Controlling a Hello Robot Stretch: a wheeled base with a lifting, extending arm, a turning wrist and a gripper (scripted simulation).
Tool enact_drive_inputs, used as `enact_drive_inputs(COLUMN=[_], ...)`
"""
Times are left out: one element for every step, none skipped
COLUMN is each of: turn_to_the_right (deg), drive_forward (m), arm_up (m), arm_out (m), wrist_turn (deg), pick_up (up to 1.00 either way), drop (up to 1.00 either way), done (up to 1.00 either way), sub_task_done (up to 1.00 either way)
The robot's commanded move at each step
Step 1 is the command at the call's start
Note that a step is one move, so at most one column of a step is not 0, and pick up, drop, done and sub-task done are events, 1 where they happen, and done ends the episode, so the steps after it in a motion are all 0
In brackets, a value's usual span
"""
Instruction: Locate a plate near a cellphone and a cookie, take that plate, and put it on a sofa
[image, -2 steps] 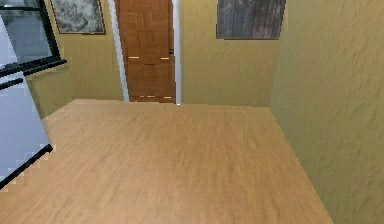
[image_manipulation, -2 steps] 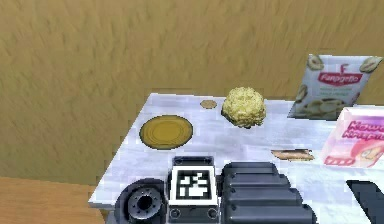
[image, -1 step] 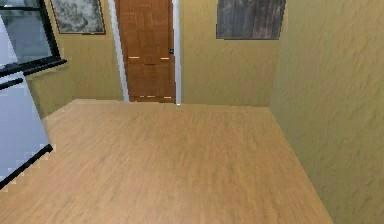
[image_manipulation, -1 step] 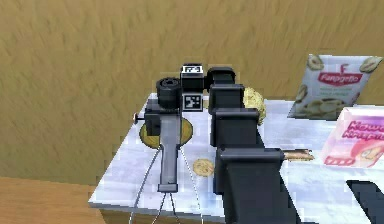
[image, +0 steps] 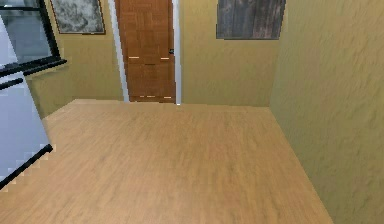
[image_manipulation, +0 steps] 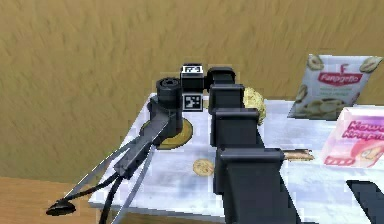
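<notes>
On the tabletop (image_manipulation: 170, 180) in the arm side view, a flat olive-brown disc that reads as the plate (image_manipulation: 184, 137) lies at about eight o'clock from the picture's middle, near the table's corner. The gripper (image_manipulation: 85, 205) has its dark body at the plate and its thin fingers run out toward eight o'clock, past the table's edge. Whether it has hold of anything, or how its fingers are set, cannot be told. The plate is probably stiff, smooth and breakable, light enough for one arm, and too shallow to take anywhere but the rim; the rim toward the table's edge looks the freest. A small round cookie (image_manipulation: 203, 167) lies just beside it at five o'clock, and a rounded tan lump (image_manipulation: 251, 100) sits at two o'clock, beyond the arm (image_manipulation: 245, 170). Well apart toward three o'clock stand a printed bag (image_manipulation: 335, 85) and a pink packet (image_manipulation: 360, 140), with a dark flat slab (image_manipulation: 366, 195), perhaps the cellphone, at four o'clock. The cookie looks likeliest to be knocked. The forward view has bare wooden floor (image: 170, 160) and a closed door (image: 146, 50) at twelve o'clock
</notes>
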Motion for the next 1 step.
enact_drive_inputs(turn_to_the_right=[0.0], drive_forward=[0.00], arm_up=[0.00], arm_out=[0.00], wrist_turn=[45.0], pick_up=[0.00], drop=[0.00], done=[0.00], sub_task_done=[0.00])
